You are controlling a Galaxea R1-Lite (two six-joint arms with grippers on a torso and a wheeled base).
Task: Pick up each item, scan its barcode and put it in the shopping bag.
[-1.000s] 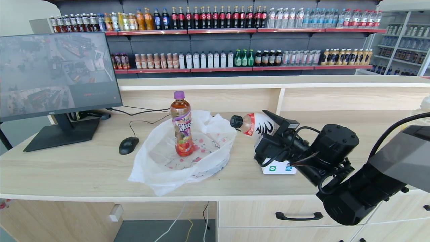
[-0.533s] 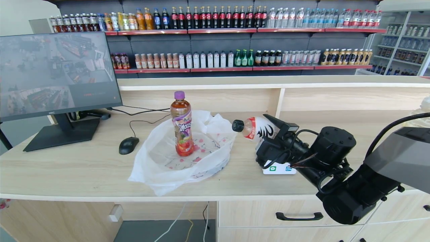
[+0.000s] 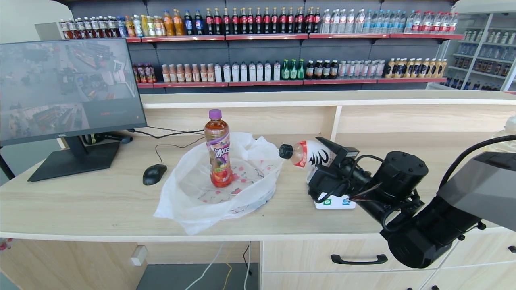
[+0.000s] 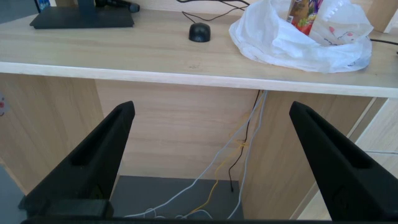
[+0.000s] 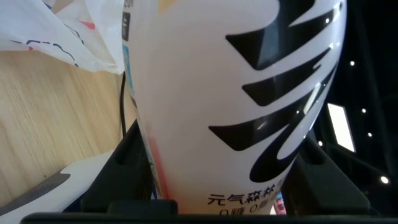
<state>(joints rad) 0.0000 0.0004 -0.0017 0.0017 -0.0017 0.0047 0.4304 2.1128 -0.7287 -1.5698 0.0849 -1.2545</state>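
You had the right gripper [image 3: 327,166] clamped on the white, black-capped bottle [image 3: 308,154], which was tilted with its cap toward the shopping bag [image 3: 189,197], just above the small white scanner [image 3: 334,202] on the counter [image 3: 80,201]. A purple-capped drink bottle [image 3: 218,151] stood upright in the bag. Your left gripper [image 4: 211,115] hung below the counter's edge, fingers spread wide.

Juice bottle [image 3: 218,149], purple cap, orange-red drink: upright inside white shopping bag [image 3: 193,201], which is spread open on counter [image 3: 100,201]. White bottle [image 3: 308,153], black markings, black cap, red neck band: tilted near horizontal, cap toward bag, clamped in right gripper [image 3: 322,159], above small white box [image 3: 334,202]
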